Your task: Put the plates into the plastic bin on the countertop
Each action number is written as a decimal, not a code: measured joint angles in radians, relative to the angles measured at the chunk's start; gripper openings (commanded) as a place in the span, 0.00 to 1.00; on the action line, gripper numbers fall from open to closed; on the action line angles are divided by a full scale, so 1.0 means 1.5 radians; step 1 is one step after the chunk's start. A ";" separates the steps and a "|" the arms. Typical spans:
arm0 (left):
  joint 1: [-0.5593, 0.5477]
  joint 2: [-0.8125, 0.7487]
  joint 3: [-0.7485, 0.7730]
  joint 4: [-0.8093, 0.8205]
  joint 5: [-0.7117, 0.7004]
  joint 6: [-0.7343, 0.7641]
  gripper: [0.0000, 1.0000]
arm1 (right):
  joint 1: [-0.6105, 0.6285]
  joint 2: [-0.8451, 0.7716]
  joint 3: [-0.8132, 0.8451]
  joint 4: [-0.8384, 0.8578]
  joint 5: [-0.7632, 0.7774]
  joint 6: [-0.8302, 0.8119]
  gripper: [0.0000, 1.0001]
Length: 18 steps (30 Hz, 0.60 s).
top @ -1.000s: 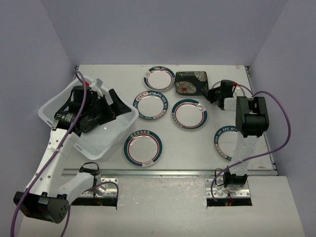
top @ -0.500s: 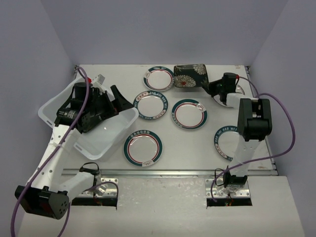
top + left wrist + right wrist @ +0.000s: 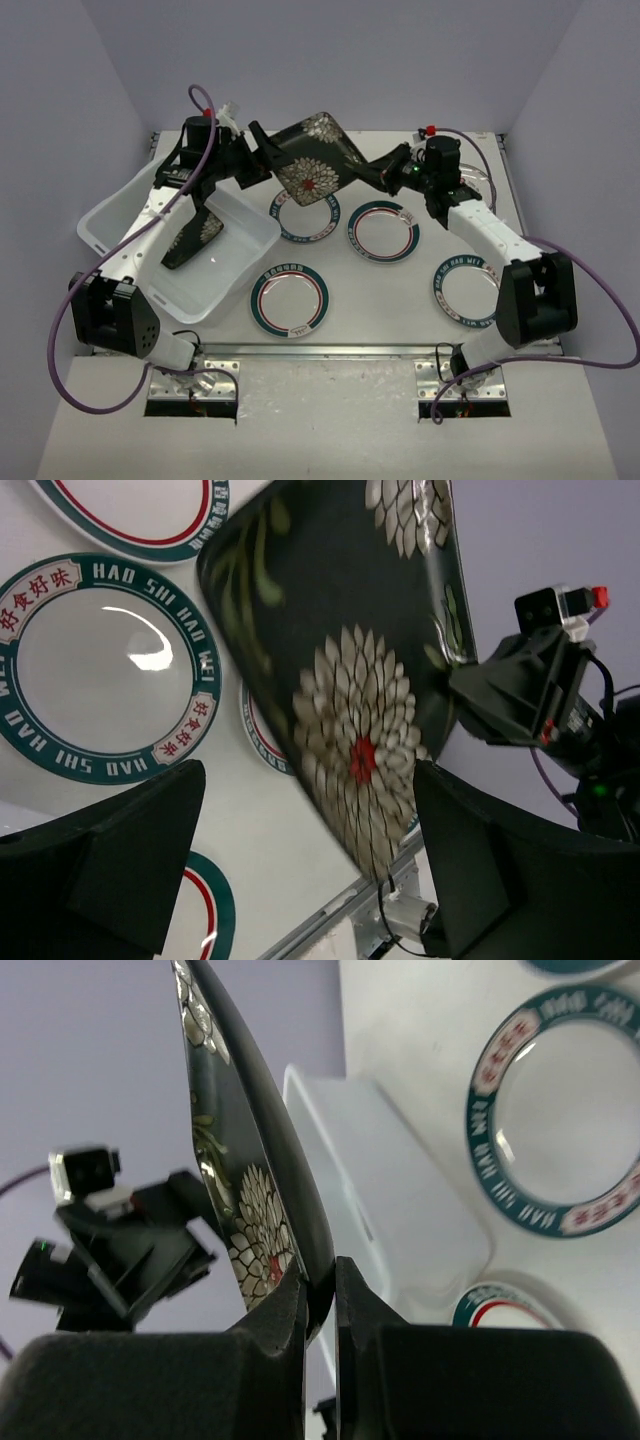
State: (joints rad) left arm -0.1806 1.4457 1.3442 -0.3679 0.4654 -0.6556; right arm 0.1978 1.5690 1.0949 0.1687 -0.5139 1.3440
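My right gripper is shut on one edge of a square black flowered plate and holds it tilted in the air over the back middle of the countertop. In the right wrist view the fingers pinch the plate's rim. My left gripper is open at the plate's left edge; its view shows the plate ahead between wide-spread fingers. A second black plate leans inside the plastic bin at the left.
Round white teal-rimmed plates lie on the countertop: front middle, centre, right, and one partly under the held plate. The bin also shows in the right wrist view. Walls enclose the back and sides.
The right gripper lifted the black plate from the back of the table and carried it left. The left arm swung away from above the bin, leaving a black plate in it, and moved up to the held plate.
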 measured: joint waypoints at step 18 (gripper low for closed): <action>0.019 -0.026 0.003 -0.001 -0.048 -0.067 0.00 | 0.100 -0.034 -0.011 0.003 -0.005 0.067 0.90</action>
State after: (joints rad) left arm -0.1521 1.4060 1.3493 -0.3695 0.3935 -0.7565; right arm 0.3481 1.5184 1.0790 0.1725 -0.5216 1.4450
